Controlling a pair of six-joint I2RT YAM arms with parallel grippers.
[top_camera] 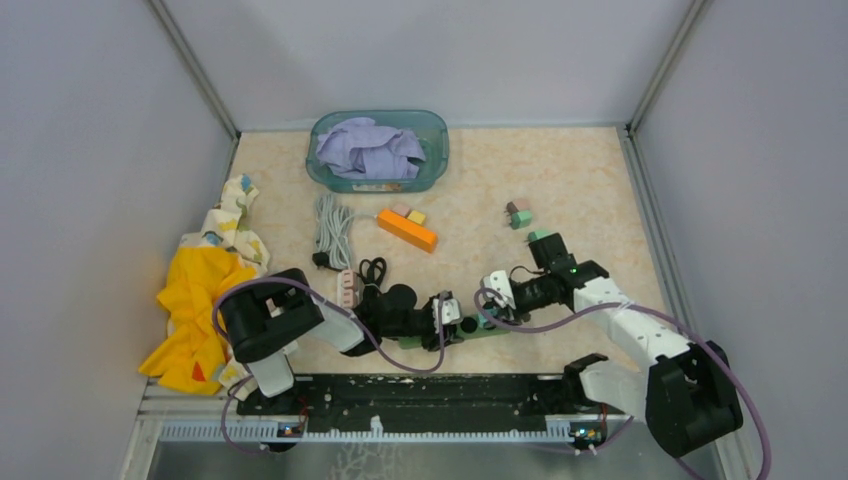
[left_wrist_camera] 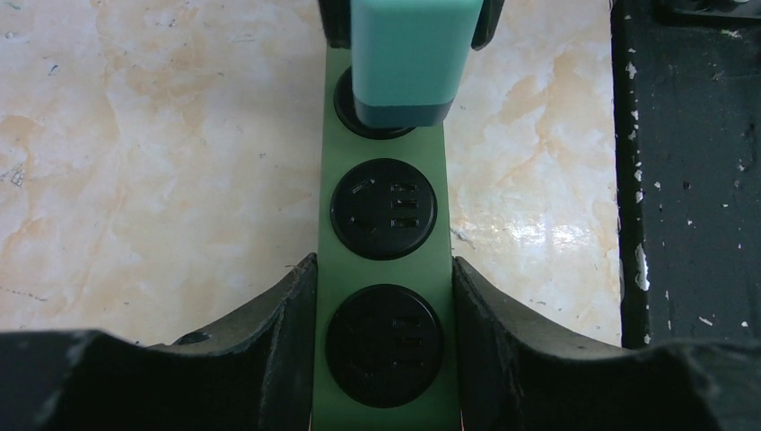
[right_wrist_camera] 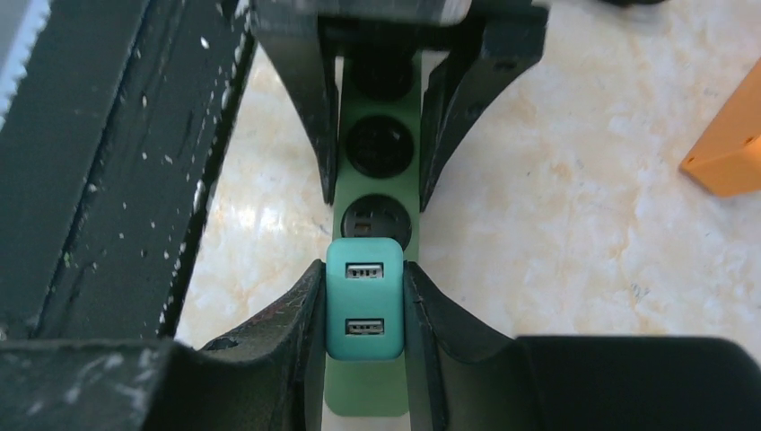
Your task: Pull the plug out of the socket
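A green socket strip [left_wrist_camera: 330, 153] with round black outlets lies on the marble-patterned table near the front edge. A teal plug [right_wrist_camera: 363, 305] with two USB ports is out of the outlet at one end of it [left_wrist_camera: 408, 63], held above the strip. My right gripper [right_wrist_camera: 363, 274] is shut on the plug, one finger pressed on each side. My left gripper [left_wrist_camera: 384, 269] is shut across the strip's width, two outlets away from the plug. In the top view the two grippers [top_camera: 455, 325] [top_camera: 487, 305] face each other along the strip [top_camera: 495, 331].
The black base rail [top_camera: 420, 395] runs just beside the strip. An orange block [top_camera: 407, 229], a coiled white cable [top_camera: 333, 225], a white power strip [top_camera: 347, 287] and small blocks [top_camera: 518, 214] lie further back. A teal basket of cloth [top_camera: 378, 150] stands at the rear; yellow cloth [top_camera: 200, 300] lies left.
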